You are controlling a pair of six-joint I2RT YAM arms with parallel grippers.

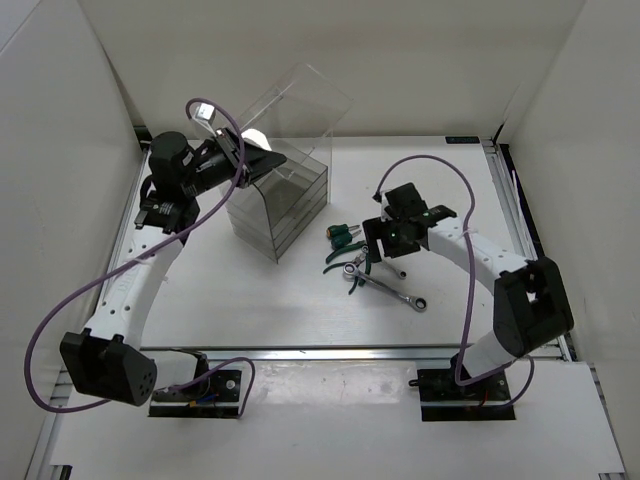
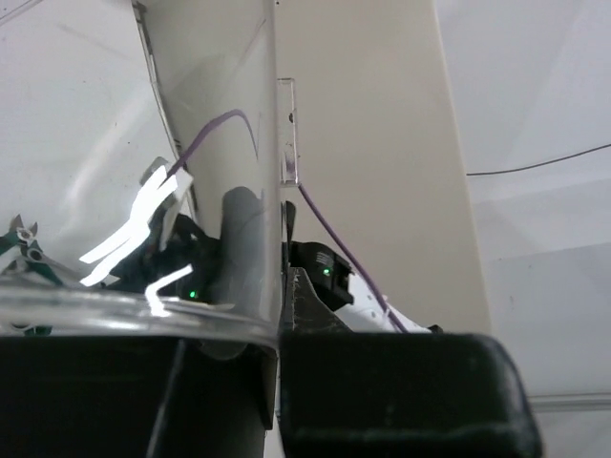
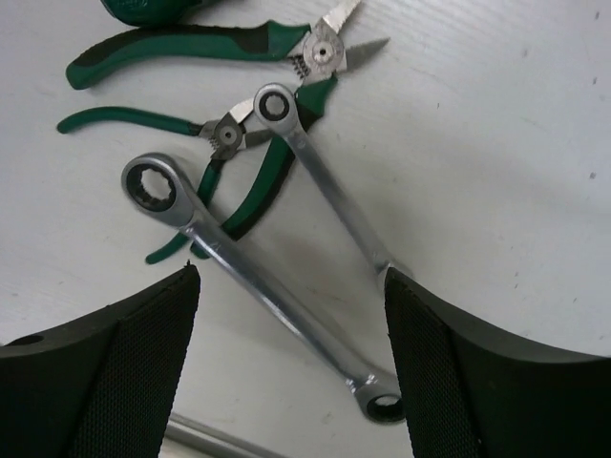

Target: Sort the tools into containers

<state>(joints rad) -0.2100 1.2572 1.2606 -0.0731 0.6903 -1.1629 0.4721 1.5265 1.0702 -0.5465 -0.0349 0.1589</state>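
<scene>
Right claw [image 3: 291, 382] is spread wide and held low over two silver wrenches [image 3: 250, 279] on the desk [image 3: 496, 172]; nothing is touched. Green pliers [image 3: 191, 43] lie just beyond them. Left claw [image 2: 279, 382] is pinched on the clear cabinet shell [image 2: 210, 143], with its arm stretched forward.

Finding: no text, label, brand, number or sign can be read in any of the three views.
</scene>
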